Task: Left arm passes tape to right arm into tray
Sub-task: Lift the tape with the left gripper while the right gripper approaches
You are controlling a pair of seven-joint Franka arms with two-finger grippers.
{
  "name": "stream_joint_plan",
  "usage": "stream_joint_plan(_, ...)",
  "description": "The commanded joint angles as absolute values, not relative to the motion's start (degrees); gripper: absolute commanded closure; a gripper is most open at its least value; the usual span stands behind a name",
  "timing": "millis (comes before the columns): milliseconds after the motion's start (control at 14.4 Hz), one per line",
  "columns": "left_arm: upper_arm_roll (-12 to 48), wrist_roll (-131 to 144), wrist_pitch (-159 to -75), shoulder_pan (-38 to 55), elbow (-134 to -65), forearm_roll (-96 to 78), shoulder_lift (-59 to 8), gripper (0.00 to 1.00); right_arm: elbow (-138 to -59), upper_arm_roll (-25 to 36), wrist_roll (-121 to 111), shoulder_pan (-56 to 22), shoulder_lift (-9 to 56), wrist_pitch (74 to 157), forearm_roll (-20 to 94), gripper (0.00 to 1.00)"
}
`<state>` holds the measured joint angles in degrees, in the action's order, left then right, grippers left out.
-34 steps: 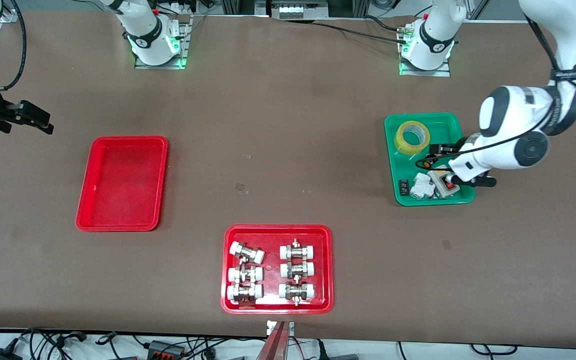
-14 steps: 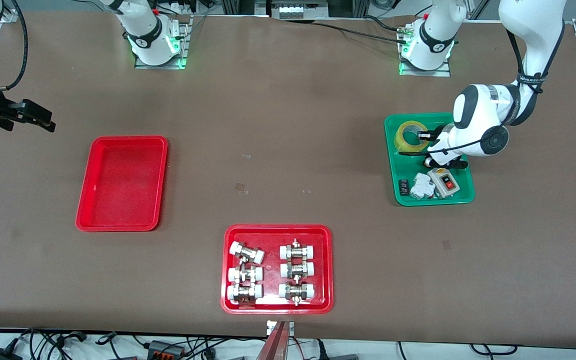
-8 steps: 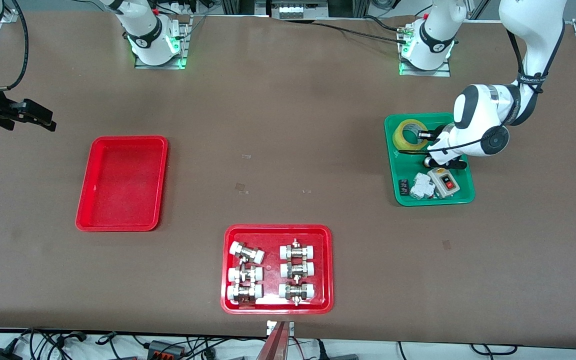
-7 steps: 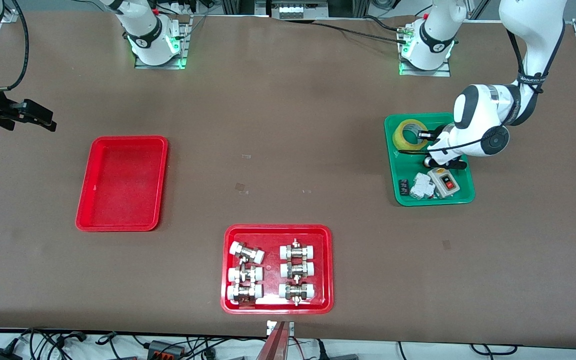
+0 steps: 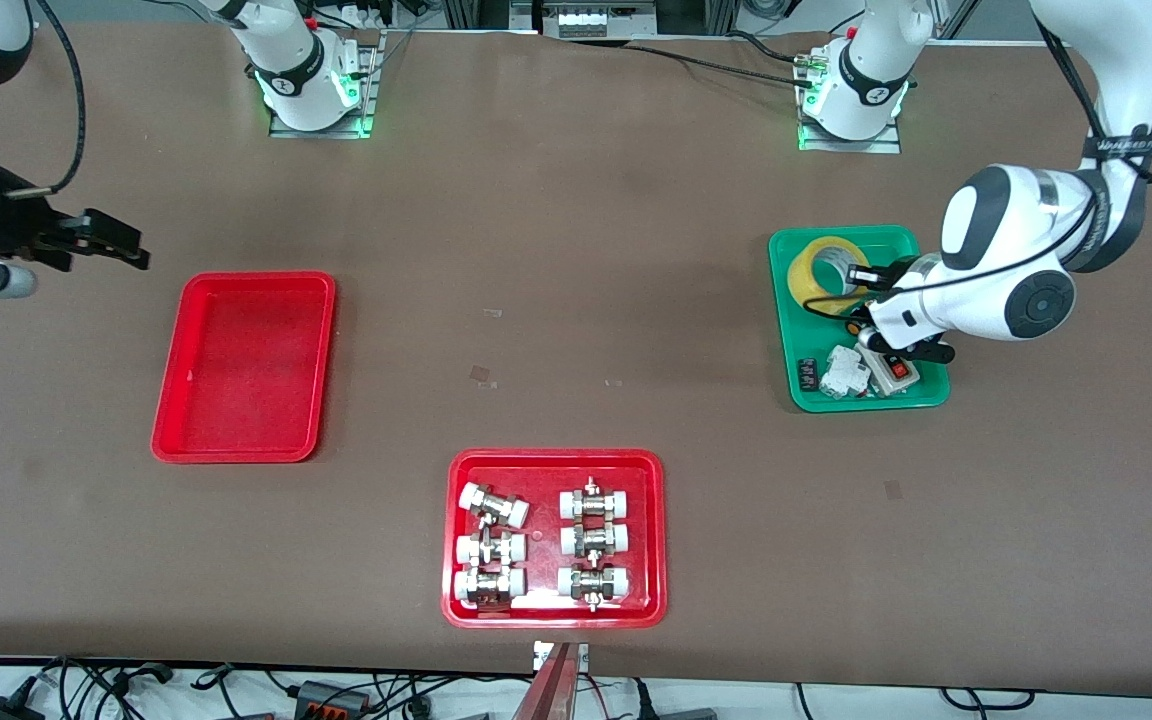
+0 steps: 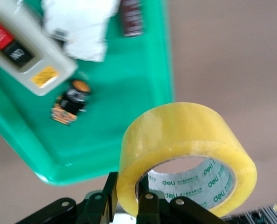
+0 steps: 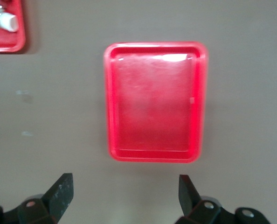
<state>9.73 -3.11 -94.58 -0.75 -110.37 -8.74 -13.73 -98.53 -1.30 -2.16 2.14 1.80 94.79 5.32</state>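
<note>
Right of frame, over green tray (image 5: 871, 400): your left tool (image 5: 866, 275) pinches tape (image 5: 821, 268), lifted. Handover pending. Upper left: right tool (image 5: 116, 243) spread, waiting; red tray (image 5: 244, 450) unfilled.

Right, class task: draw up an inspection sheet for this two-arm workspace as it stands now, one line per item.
Surface: brown table, a few small marks.
Job's things: tape lifted over the green tray; plain red tray holds nothing.
Clutter: switch box, white part and small parts in the green tray; pipe fittings in the second red tray.
Grippers: left gripper shut on the tape's wall; right gripper open, waiting above the table near the plain red tray.
Cables: loose cables by the bases and along the front edge.
Surroundings: metal framing past the bases.
</note>
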Motion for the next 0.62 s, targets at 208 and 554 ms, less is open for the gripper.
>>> stream_joint_plan(208,19.49,14.19,-76.56,-0.35,-89.85,-25.71,-13.97,1.00,-98.44,-1.41,-3.43,-0.61,10.45,95.01,17.73,0.00)
stream_joint_plan(554,22.24,25.54,-83.90,4.99,-85.61,-42.52,-14.94,1.00,-96.69,-1.41,-3.43,-5.00,11.51,95.10,34.52,0.00)
